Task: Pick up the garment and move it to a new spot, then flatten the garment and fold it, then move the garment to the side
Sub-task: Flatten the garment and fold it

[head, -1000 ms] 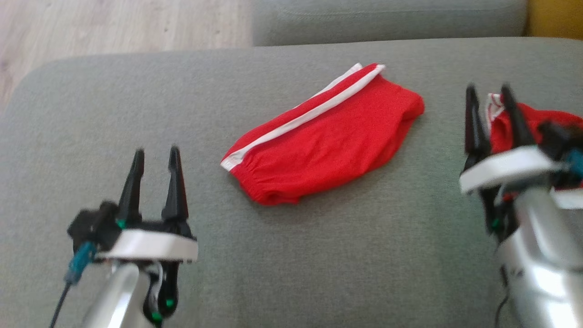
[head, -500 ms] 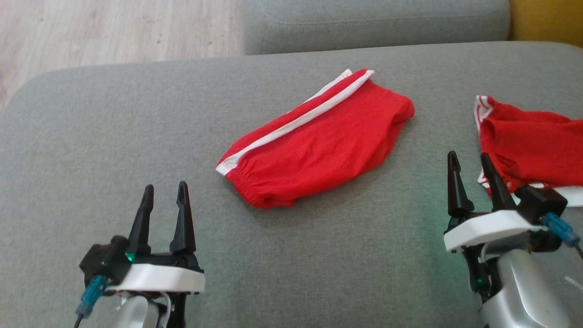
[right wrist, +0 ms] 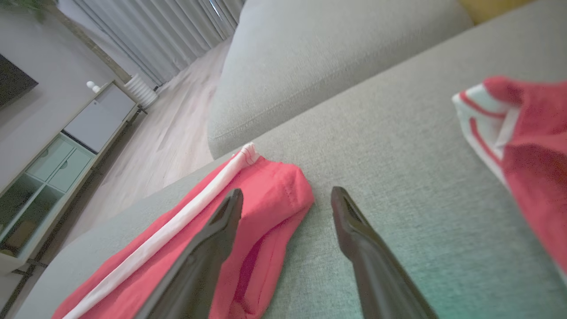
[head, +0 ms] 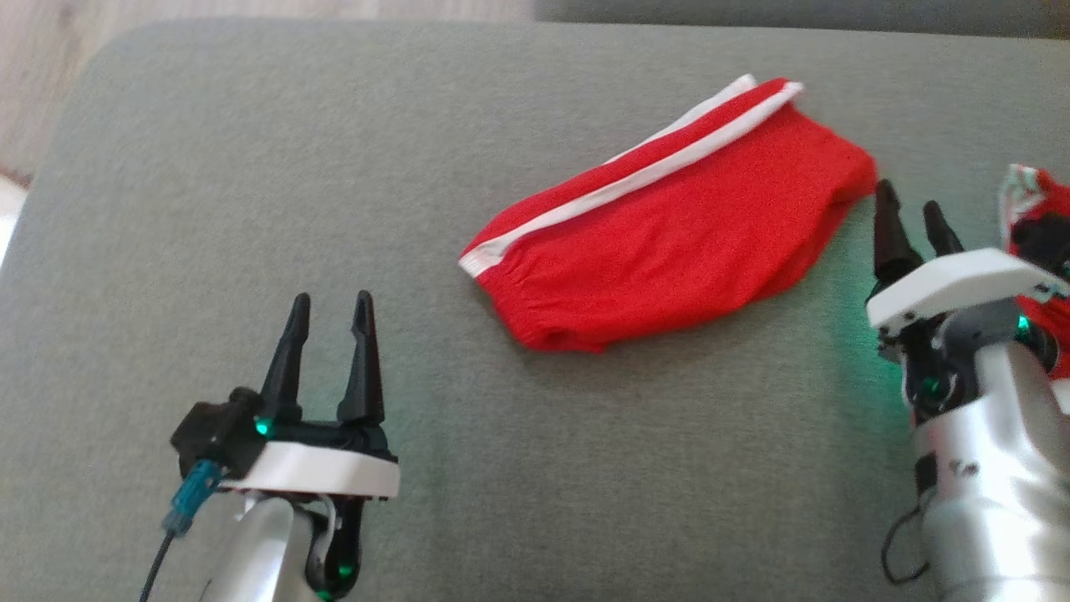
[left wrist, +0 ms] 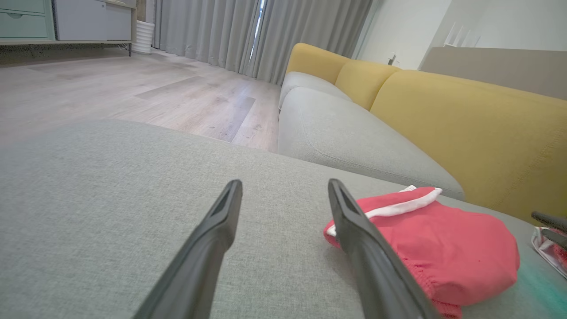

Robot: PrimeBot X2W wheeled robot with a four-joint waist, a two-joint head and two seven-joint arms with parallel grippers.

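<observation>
Head view: my left claw (head: 332,297) sits near-left, fingers parted, empty, pointing far. My right claw (head: 909,196), parted and empty, is just right of the folded red garment (head: 669,234) on the grey sofa seat (head: 251,167).
Left wrist view: garment lies right.
Right wrist view: garment lies left.

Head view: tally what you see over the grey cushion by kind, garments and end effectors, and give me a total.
Red garments: 2, the folded red garment and a second red garment at the right edge.
End effectors: 2, the left end effector and the right end effector, both open.
Total: 4
</observation>
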